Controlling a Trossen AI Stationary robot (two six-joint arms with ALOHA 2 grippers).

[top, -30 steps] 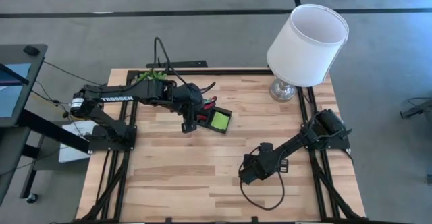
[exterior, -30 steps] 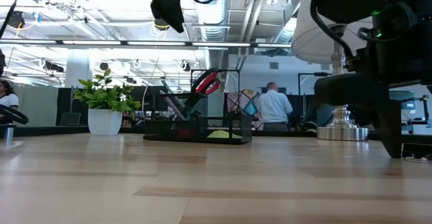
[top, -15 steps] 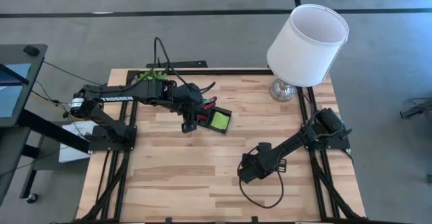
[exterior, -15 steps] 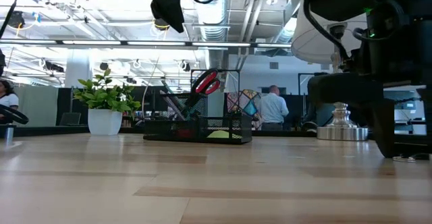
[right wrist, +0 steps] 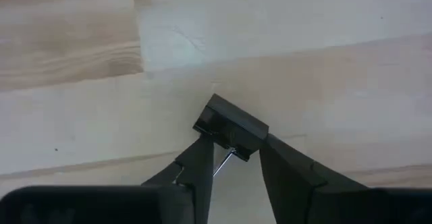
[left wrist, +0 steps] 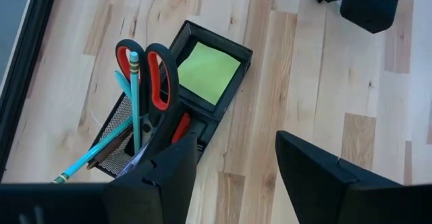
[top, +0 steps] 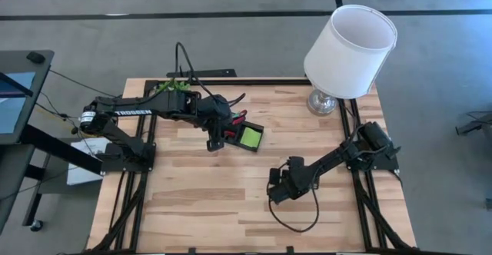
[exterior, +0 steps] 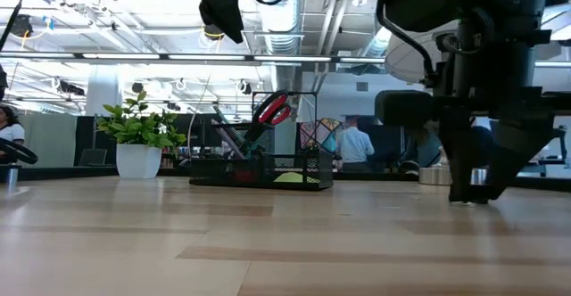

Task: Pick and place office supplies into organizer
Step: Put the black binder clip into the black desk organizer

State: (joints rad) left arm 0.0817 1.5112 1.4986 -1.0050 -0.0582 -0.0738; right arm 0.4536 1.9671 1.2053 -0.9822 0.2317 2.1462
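1. Right claw (right wrist: 233,158): low over the counter (top: 231,201), right of centre toward the near edge; fingers (right wrist: 196,163) closing on a small black binder clip (right wrist: 231,127) from both sides, its wire handle between them.
2. Binder clip: at the counter surface, whether resting or just lifted cannot be told; well apart from the organizer (top: 244,134).
3. Organizer: black mesh tray, left of centre toward the far side of the counter. Taller compartment holding red-handled scissors (left wrist: 150,72), a teal pen (left wrist: 133,89) and further pens, upright or leaning. Low flat section holding a lime-green sticky-note pad (left wrist: 209,72). Red item (left wrist: 179,126) lying in the part between, not identifiable.
4. Left claw (left wrist: 233,177): hanging above the counter just beside the organizer, on its near side; fingers spread apart, nothing between them.
5. Potted plant (exterior: 140,140): green leaves, white pot, far left corner area of the counter, behind the left arm.
6. Lamp (top: 350,51): white shade, metal base, far right corner of the counter.
7. Room beyond: a person (exterior: 355,143) in a light shirt, seen in the low view behind the organizer.
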